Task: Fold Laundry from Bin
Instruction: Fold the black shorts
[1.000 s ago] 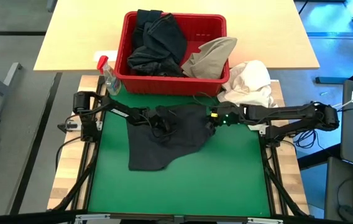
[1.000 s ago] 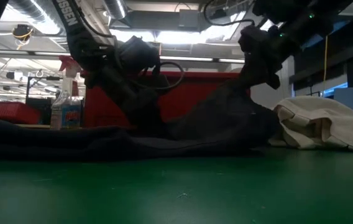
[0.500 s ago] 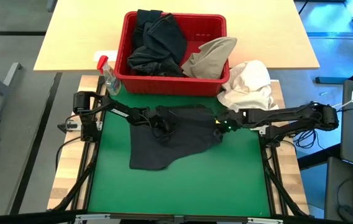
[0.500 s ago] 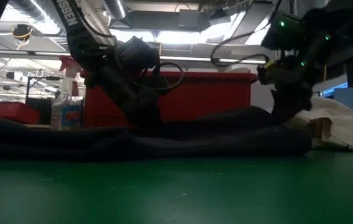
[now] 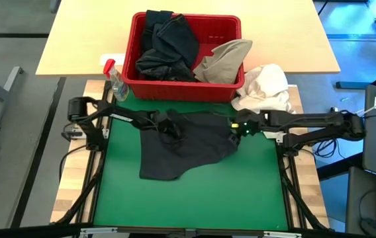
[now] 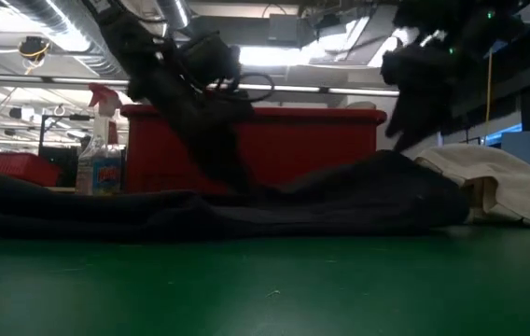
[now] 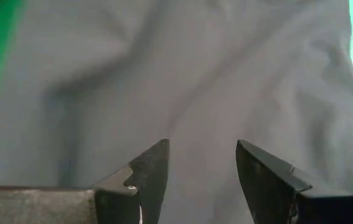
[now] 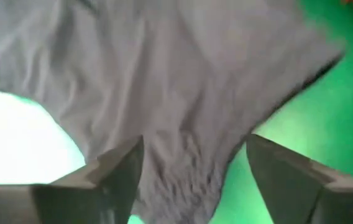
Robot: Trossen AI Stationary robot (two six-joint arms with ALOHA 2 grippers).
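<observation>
Bench inventory as I see it, placed against the red bin:

- Green mat: covers the near bench, in front of the bin
- Charcoal garment: spread rumpled on the mat, just before the bin
- Left gripper: above the garment's left part, fingers apart, empty
- Right gripper: over the garment's right edge, fingers wide, gripping nothing
- Bin contents: dark laundry, khaki piece
- White cloth bundle: right of the bin
- Spray bottle: at its left corner
- Room: ceiling ducts, strip lights behind the bin
</observation>
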